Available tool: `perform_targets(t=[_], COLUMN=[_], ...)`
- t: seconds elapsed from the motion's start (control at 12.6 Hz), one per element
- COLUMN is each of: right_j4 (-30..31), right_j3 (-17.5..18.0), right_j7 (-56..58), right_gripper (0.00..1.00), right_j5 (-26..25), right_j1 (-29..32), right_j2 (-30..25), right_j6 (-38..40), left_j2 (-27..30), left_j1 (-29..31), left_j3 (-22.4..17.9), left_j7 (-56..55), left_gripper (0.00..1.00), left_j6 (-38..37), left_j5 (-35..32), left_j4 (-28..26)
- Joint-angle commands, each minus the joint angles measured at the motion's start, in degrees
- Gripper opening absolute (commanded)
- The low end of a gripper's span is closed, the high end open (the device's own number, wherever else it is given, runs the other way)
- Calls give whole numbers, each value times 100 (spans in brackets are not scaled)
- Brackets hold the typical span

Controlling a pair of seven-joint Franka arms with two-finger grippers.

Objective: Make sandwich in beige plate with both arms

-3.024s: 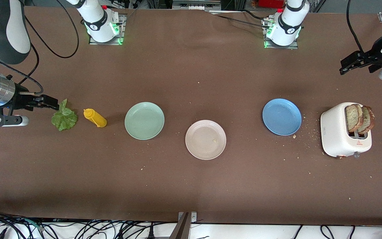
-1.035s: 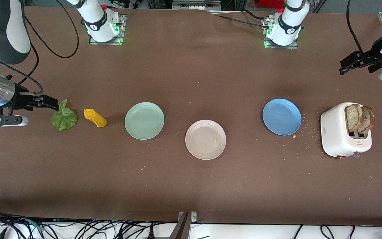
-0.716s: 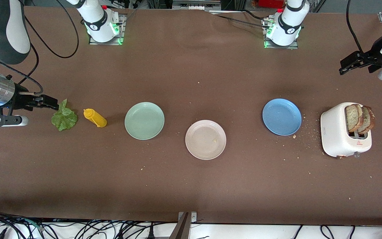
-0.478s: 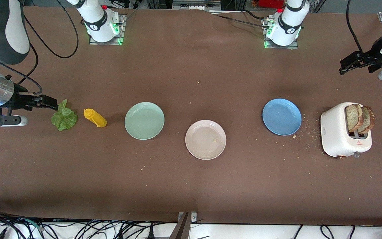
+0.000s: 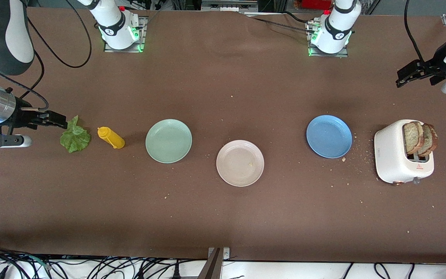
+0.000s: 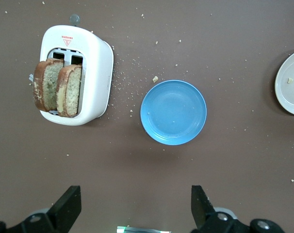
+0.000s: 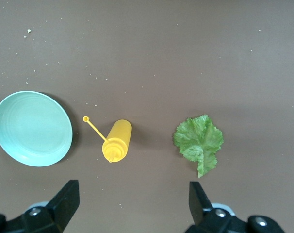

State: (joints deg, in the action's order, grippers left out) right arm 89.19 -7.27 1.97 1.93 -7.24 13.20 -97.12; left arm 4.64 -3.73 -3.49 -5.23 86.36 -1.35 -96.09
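Two bread slices [image 5: 420,138] stand upright in the toaster [image 5: 399,155], seemingly untouched; both grippers' fingers [image 6: 69,206] [image 7: 64,196] spread.

Even, bright overhead light; soft short shadows beside yellow bottle [image 5: 111,137] and toaster [image 5: 402,151]. Table [image 5: 223,217] edge nearest front camera darker. All views sharp, no glare.

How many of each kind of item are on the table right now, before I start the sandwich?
Plates: 3 (mint green plate, beige plate, blue plate)
Bread slices: 2 (both standing in the toaster:)
Toaster: 1
Lettuce leaf: 1
Yellow squeeze bottle: 1
Total: 8
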Motion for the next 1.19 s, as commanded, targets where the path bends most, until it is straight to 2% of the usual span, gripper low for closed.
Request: perform_targets(t=[0.0,1.11], right_j4=[-51,-51], right_j3=[6,-2], right_j7=[32,23], right_gripper=[100,100], right_j5=[0,-17], right_j1=[21,118], right_j2=[-37,68], right_j6=[62,62], left_j2=[-16,-16], left_j1=[-5,-5], left_j3=[-3,-3], left_j7=[40,40], left_gripper=[100,100], left_j6=[-41,-41], left_j5=[135,135], left_j4=[11,11])
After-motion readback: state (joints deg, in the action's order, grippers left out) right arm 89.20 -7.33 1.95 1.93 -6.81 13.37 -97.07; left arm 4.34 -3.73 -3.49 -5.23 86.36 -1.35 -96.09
